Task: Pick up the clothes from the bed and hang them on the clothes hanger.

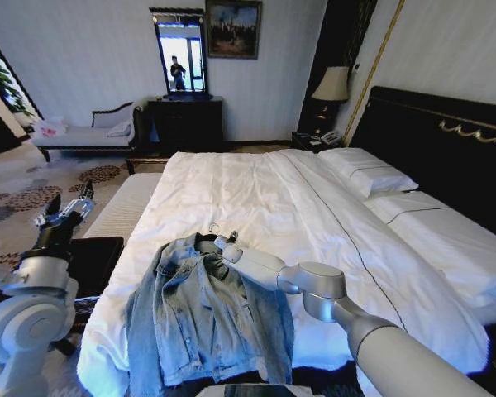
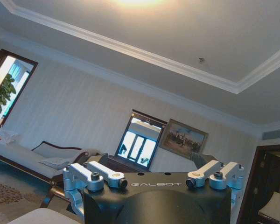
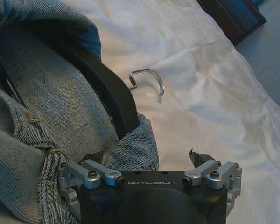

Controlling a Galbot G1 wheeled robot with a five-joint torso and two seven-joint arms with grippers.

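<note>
The light blue denim jacket (image 1: 207, 318) lies spread on the near edge of the bed (image 1: 264, 190), with its hem over the side. The black clothes hanger (image 3: 114, 95) sits inside the collar, and its metal hook (image 3: 149, 77) rests on the white sheet. My right gripper (image 1: 224, 246) is at the collar, open, with its fingers on either side of the denim fold and the hanger's bar (image 3: 142, 156). At the left, beside the bed, my left gripper (image 1: 66, 208) is raised, open and holding nothing; it points toward the far wall.
A dark padded bench (image 1: 99, 252) stands by the bed under my left arm. White pillows (image 1: 372, 174) and the black headboard (image 1: 446, 141) are at the right. A chaise (image 1: 83, 132), a dark dresser with a mirror (image 1: 186, 120) and a lamp (image 1: 331, 83) line the far wall.
</note>
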